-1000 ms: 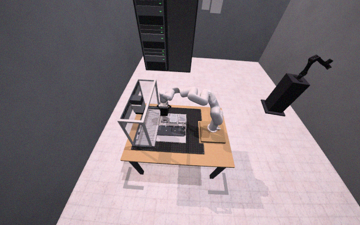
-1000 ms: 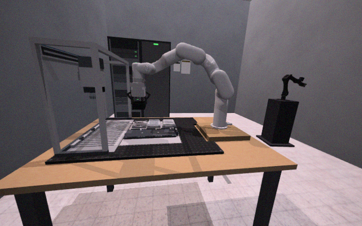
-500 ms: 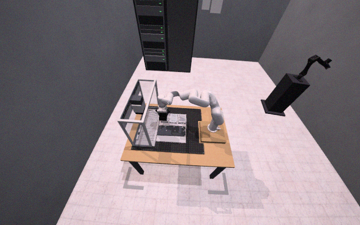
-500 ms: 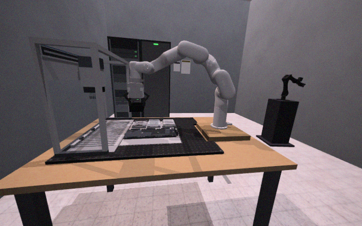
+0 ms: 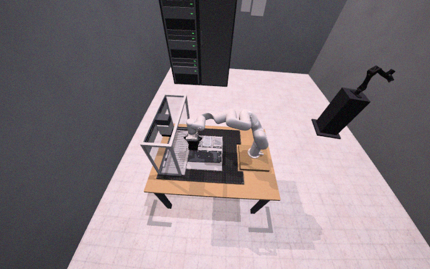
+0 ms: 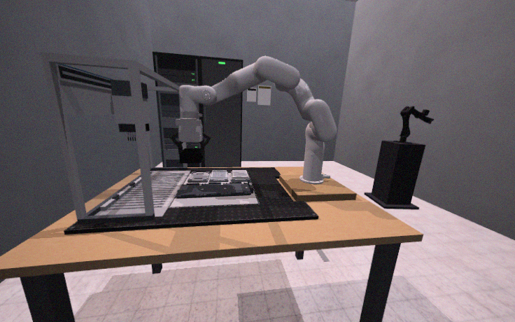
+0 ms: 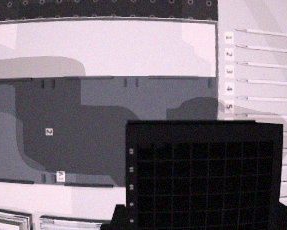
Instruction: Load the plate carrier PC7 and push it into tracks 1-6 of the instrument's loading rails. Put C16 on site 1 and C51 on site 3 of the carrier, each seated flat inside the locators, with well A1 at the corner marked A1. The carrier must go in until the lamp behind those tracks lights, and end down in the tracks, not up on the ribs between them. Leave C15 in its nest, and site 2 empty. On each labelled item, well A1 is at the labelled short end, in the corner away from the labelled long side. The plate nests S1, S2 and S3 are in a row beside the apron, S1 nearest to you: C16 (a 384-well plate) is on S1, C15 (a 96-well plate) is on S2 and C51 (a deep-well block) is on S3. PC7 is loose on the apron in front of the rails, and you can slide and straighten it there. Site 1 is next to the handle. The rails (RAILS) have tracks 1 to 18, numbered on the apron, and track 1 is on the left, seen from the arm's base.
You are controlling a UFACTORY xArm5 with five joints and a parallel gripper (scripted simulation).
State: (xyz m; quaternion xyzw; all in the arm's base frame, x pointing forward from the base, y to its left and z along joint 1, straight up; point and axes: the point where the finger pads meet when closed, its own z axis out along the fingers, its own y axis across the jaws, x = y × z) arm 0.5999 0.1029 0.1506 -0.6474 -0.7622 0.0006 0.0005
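The wooden table (image 5: 210,190) (image 6: 211,250) carries everything. The white arm (image 5: 238,121) (image 6: 278,73) reaches left from its base over the work. At the left stand the ribbed rails (image 5: 176,152) (image 6: 159,192) (image 7: 267,65), with the pale apron (image 5: 207,166) (image 6: 215,201) (image 7: 115,45) to their right.

The carrier PC7 (image 5: 205,156) (image 6: 213,190) (image 7: 65,110) lies on that apron, outside the tracks. Being long and apparently stiff, it should slide rather than need lifting, best pushed squarely from its handle end at the right once loaded; off-centre force could skew it.

The gripper (image 5: 193,144) (image 6: 192,155) (image 7: 196,225) is clamped on the black deep-well block C51 (image 5: 193,143) (image 6: 192,154) (image 7: 205,172), held aloft around site 3's end of the carrier. The block looks rigid and probably the heaviest of the labware; a low grip on its opposite side walls should suit it, but smooth plastic could slip if a locator catches.

C15 (image 5: 207,141) (image 6: 219,175) (image 7: 72,226) and, to its right, C16 (image 5: 217,141) (image 6: 239,174) (image 7: 10,221) sit in the far row of nests. Shallower and likely lighter, C16 will want a gentle side grip.
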